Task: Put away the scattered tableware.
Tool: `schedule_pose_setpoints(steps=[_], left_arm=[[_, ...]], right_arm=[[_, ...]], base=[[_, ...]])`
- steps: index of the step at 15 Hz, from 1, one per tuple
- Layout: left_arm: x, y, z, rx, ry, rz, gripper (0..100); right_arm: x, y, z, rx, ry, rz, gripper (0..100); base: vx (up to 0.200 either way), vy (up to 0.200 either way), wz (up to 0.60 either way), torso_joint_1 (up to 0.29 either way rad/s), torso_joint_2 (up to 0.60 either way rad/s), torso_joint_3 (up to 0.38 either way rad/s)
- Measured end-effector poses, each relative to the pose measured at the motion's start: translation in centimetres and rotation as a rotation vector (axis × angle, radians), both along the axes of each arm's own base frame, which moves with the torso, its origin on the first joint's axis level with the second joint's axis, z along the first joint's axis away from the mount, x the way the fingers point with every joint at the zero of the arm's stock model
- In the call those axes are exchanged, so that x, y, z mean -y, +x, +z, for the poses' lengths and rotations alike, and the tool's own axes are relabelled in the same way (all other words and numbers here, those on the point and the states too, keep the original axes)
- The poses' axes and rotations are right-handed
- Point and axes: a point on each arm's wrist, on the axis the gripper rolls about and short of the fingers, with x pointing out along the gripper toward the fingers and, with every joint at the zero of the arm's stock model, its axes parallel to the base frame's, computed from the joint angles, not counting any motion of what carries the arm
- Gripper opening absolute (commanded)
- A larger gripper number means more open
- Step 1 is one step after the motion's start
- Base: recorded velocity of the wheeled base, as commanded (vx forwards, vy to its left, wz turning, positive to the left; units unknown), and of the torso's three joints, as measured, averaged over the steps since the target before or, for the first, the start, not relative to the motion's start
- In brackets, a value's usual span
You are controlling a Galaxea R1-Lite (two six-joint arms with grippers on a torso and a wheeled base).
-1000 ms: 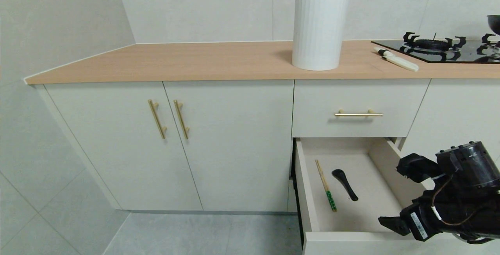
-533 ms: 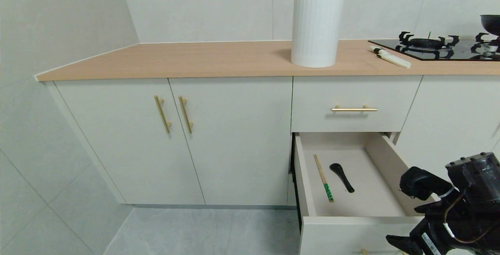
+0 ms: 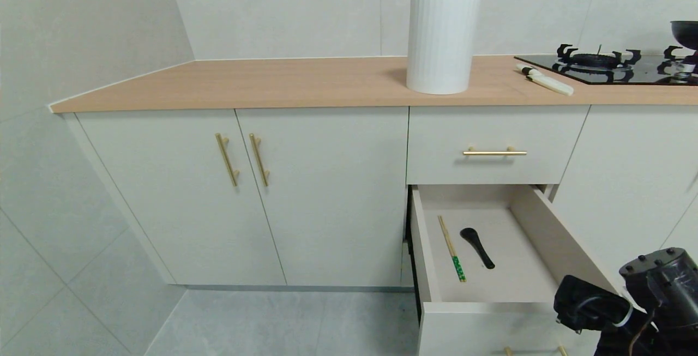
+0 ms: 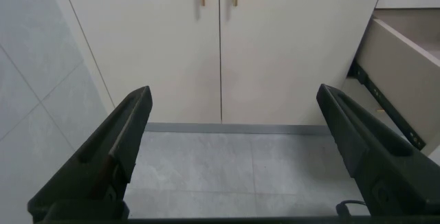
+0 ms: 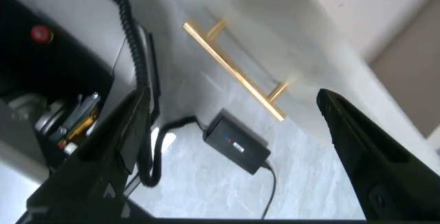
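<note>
Chopsticks (image 3: 451, 252) and a black spoon (image 3: 478, 246) lie side by side, not touching, in the open lower drawer (image 3: 423, 247), the chopsticks nearer its left wall. A pale knife (image 3: 543, 80) lies on the countertop (image 3: 272, 83) between the white ribbed canister (image 3: 440, 42) and the hob (image 3: 611, 67). The right gripper (image 5: 234, 148), fingers spread wide and empty, faces a brass handle (image 5: 234, 69). The left gripper (image 4: 234, 155), also spread and empty, hangs before the cabinet doors (image 4: 289, 38).
</note>
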Motion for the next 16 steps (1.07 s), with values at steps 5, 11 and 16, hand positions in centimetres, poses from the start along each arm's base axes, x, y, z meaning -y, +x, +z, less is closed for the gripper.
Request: schedule_pose_setpoints(steps=[5,11,16], left_arm=[[0.0,0.0,0.0,0.0,0.0,0.0,100],[0.0,0.0,0.0,0.0,0.0,0.0,100],[0.0,0.0,0.0,0.0,0.0,0.0,100]], right_arm=[[-0.4,0.4,-1.0,-0.044,-0.022,0.01,100],[-1.3,2.3,-2.0,-0.038,0.018,-0.075,100],[-1.8,4.6,-3.4,0.009,0.059,-0.18,100]], base=[[0.0,0.0,0.0,0.0,0.0,0.0],[0.0,0.0,0.0,0.0,0.0,0.0],[0.0,0.0,0.0,0.0,0.0,0.0]])
